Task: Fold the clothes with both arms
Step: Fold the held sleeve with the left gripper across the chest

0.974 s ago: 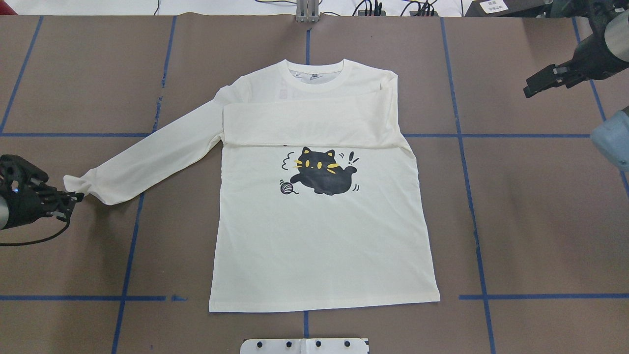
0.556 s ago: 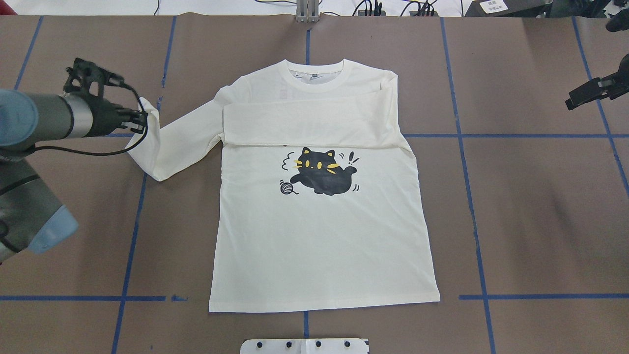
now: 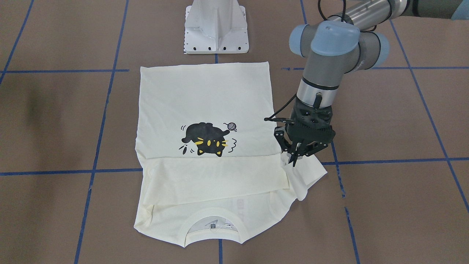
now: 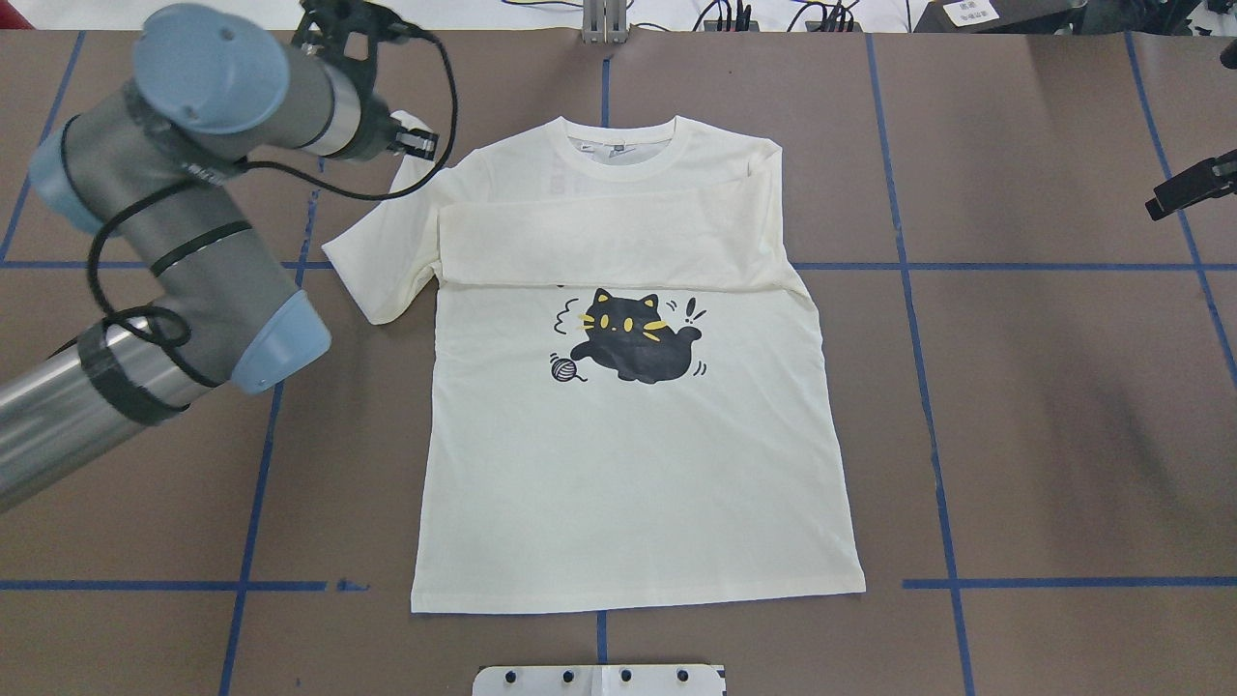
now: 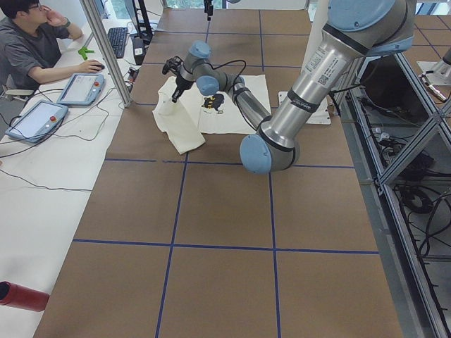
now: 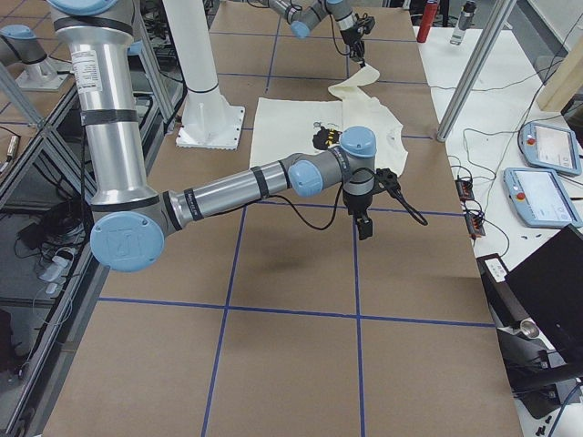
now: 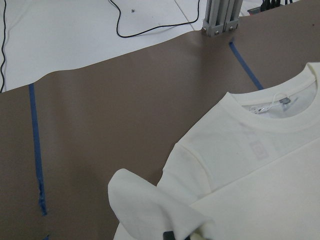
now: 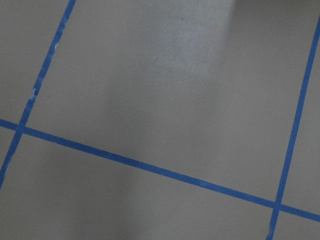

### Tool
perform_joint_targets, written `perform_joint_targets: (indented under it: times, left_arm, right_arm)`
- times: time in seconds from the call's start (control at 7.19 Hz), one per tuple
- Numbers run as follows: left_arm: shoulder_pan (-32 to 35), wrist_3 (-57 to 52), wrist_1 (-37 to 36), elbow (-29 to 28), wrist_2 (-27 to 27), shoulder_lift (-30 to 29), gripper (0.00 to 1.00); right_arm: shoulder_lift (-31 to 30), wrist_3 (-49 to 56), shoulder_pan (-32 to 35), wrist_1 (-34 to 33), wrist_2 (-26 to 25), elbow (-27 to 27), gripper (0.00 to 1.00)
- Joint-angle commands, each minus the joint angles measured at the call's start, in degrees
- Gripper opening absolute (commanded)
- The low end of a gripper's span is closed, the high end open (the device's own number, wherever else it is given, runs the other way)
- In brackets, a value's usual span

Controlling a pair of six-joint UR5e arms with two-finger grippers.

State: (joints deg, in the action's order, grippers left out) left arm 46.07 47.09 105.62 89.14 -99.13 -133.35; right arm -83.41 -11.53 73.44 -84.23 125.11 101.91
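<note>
Cat-print T-shirt point(image 4: 638, 464) lies at the centre of the table point(image 4: 1063, 435), folded sleeve point(image 4: 599, 237) across its chest; left gripper point(image 4: 416, 145) pinches the other sleeve point(image 4: 377, 256) at ten o'clock, fold unfinished; right gripper point(image 4: 1193, 184) waits at three o'clock, opening unclear

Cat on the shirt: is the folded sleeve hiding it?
No, the whole cat shows on the shirt, just below the edge of the folded sleeve.
</note>
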Motion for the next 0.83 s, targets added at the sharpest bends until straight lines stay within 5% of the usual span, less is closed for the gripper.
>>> perform_joint_targets:
  times: [0.0, 0.14, 0.7]
  left_arm:
    - [-4.2, 5.1, -0.2, -12.6, 1.5, -14.0, 0.00]
    - [-9.0, 4.9, 3.3, -13.4, 8.2, -13.6, 0.00]
    - [-15.0, 0.7, 16.2, -25.6, 13.3, -17.8, 0.00]
  right_arm:
    - [-0.1, -0.3, 0.2, 0.2, -0.2, 0.0, 1.00]
    - [-0.2, -0.3, 0.3, 0.2, -0.3, 0.0, 1.00]
    - [0.0, -0.4, 0.3, 0.3, -0.4, 0.1, 1.00]
